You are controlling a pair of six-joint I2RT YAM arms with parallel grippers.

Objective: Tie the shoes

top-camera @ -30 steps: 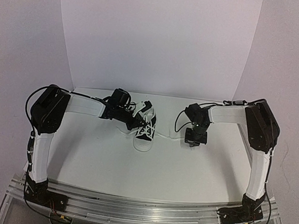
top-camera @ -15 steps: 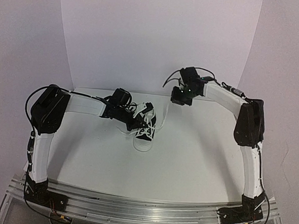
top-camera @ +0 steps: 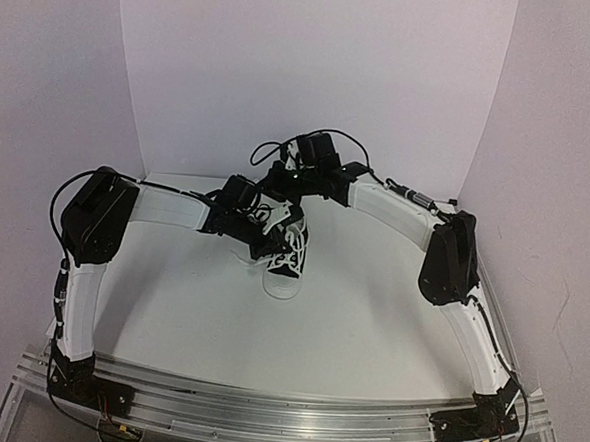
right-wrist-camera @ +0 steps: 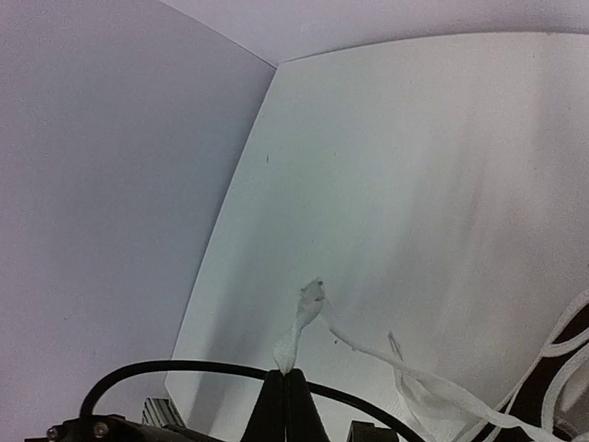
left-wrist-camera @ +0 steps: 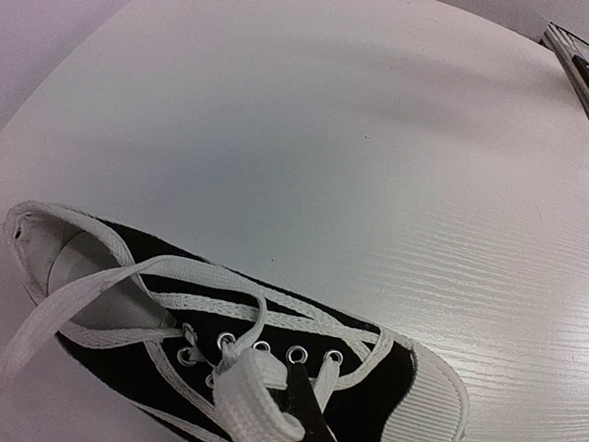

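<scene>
Sneaker point(top-camera: 285, 263) mid-table point(top-camera: 190, 305), toe toward arms. Left claw point(left-wrist-camera: 293, 402) pinching lace point(left-wrist-camera: 250, 387) over eyelets; right claw point(right-wrist-camera: 284, 382) pinching other lace end point(right-wrist-camera: 308, 308), high behind heel. No knot seen, tying mostly left

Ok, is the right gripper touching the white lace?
Touching. In the right wrist view the white lace comes straight out from between the closed tips of the right gripper, pinched there.

Seen from across the room: one black canvas sneaker point(top-camera: 286, 257) on one white tabletop point(top-camera: 370, 311); two robot arms, left arm point(top-camera: 168, 208) and right arm point(top-camera: 408, 214); two claws, left claw point(top-camera: 271, 243) and right claw point(right-wrist-camera: 286, 391); two white lace ends point(right-wrist-camera: 309, 300).
</scene>
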